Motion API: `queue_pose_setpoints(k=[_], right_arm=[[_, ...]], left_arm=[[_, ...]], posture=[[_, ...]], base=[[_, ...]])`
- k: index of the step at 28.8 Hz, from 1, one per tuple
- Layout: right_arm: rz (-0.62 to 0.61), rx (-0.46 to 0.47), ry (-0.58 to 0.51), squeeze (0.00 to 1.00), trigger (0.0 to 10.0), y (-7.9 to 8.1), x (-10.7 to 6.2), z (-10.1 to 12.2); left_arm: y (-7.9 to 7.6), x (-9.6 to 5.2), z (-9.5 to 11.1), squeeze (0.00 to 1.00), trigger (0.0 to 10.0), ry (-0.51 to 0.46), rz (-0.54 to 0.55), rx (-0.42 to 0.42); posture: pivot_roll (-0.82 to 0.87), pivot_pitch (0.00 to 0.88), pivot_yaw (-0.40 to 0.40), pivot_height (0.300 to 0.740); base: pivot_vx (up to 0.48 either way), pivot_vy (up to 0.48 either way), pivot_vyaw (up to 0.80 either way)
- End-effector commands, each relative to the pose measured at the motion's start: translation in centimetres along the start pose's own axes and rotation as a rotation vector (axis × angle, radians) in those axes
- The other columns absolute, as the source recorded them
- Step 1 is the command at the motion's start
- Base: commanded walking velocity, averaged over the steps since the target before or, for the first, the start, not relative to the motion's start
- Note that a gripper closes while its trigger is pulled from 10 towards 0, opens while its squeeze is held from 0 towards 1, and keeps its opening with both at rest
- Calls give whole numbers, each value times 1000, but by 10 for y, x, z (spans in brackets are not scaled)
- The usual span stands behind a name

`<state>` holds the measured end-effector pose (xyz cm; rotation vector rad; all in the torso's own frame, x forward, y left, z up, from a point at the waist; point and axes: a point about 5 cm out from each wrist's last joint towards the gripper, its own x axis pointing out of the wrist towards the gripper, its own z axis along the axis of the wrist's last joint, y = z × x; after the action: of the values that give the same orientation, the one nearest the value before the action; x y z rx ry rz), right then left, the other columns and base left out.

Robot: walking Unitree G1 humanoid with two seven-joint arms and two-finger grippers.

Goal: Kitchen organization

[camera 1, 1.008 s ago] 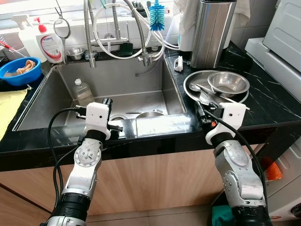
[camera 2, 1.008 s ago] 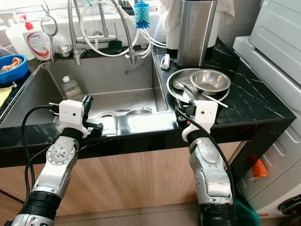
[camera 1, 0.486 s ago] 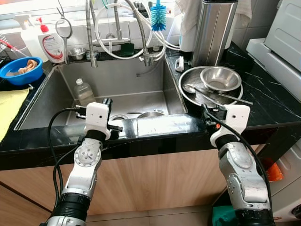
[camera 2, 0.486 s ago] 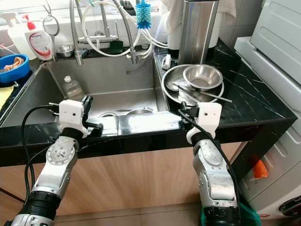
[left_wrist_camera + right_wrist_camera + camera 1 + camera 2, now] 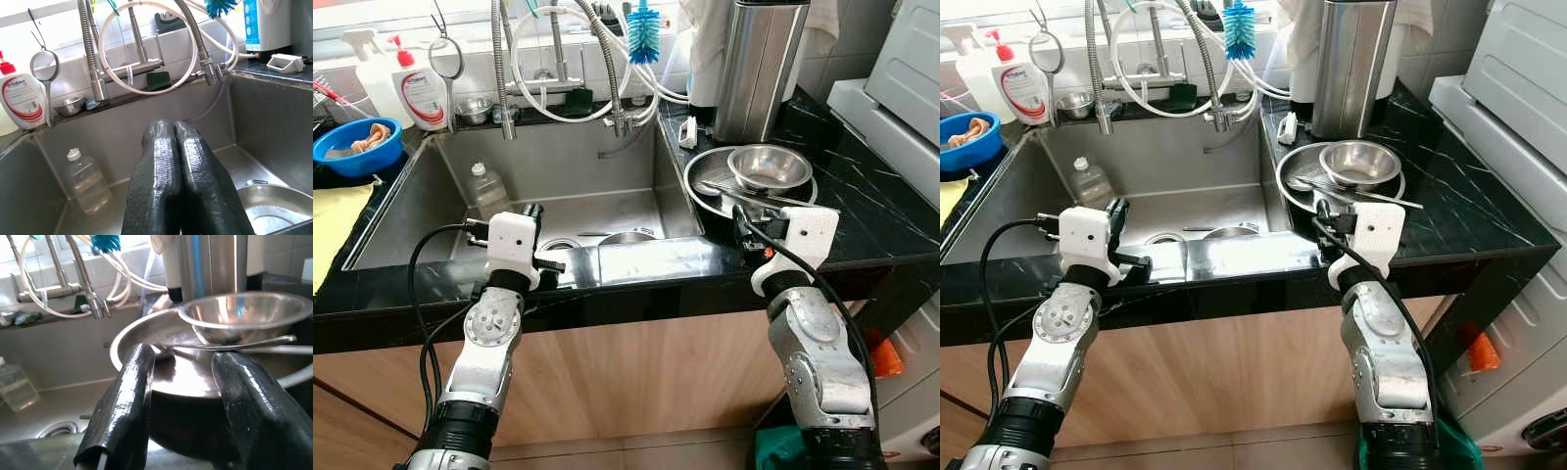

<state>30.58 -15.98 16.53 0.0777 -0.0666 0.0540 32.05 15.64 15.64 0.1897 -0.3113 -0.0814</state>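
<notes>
1. Since the earlier frames the right gripper (image 5: 181, 396) has stayed at the near rim of the large steel plate (image 5: 705, 166); the left gripper (image 5: 182, 161) is unchanged at the sink's front edge.
2. Right gripper: fingers (image 5: 122, 401) spread apart, holding nothing, side by side along the plate's near rim, close to it; contact cannot be told.
3. Large steel plate: lies flat on the black marble table (image 5: 862, 196), just right of the sink (image 5: 440, 186), in front of a tall steel canister (image 5: 754, 59).
4. Small steel bowl (image 5: 770, 166): stands upright in the plate, toward its far right side, beyond the right gripper.
5. Spoon (image 5: 234, 343): lies across the plate in front of the bowl, handle reaching past the plate's right rim.
6. Left gripper: fingers pressed together, empty, pointing into the sink over its front wall.
7. Sink contents: a clear plastic bottle (image 5: 485, 191) at the far left, a steel pan (image 5: 266, 205) near the drain, just beyond the left gripper.
8. Behind the sink: coiled hose taps (image 5: 553, 69), a blue bottle brush (image 5: 642, 31), a soap pump bottle (image 5: 421, 90).
9. Far left of the table: a blue bowl (image 5: 352, 147).
</notes>
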Motion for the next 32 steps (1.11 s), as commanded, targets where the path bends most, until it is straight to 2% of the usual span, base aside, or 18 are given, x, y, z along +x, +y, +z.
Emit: queue_pose_setpoints(k=[1,11,21,25,28,32], right_arm=[[18,10,-29,0,10000,5,-1,9],[46,14,-39,0,10000,12,0,13],[53,7,-16,0,10000,14,-11,12],[48,-3,3,0,10000,13,-16,9],[28,-64,42,0,10000,5,-24,0],[3,-86,70,0,10000,-1,-29,-5]], left_arm=[[5,2,-1,0,10000,6,18,6],[4,2,-1,0,10000,7,19,5],[4,1,-2,0,10000,9,19,3],[3,2,-2,0,10000,9,19,1],[2,1,-3,0,10000,12,17,0],[1,1,-4,0,10000,14,16,-3]], posture=[[-224,0,50,731],[-225,0,48,731],[-228,0,45,731],[-229,0,42,731],[-235,0,42,731],[-242,0,41,731]], base=[[0,0,0],[0,0,0],[0,0,0],[0,0,0],[0,0,0],[0,0,0]])
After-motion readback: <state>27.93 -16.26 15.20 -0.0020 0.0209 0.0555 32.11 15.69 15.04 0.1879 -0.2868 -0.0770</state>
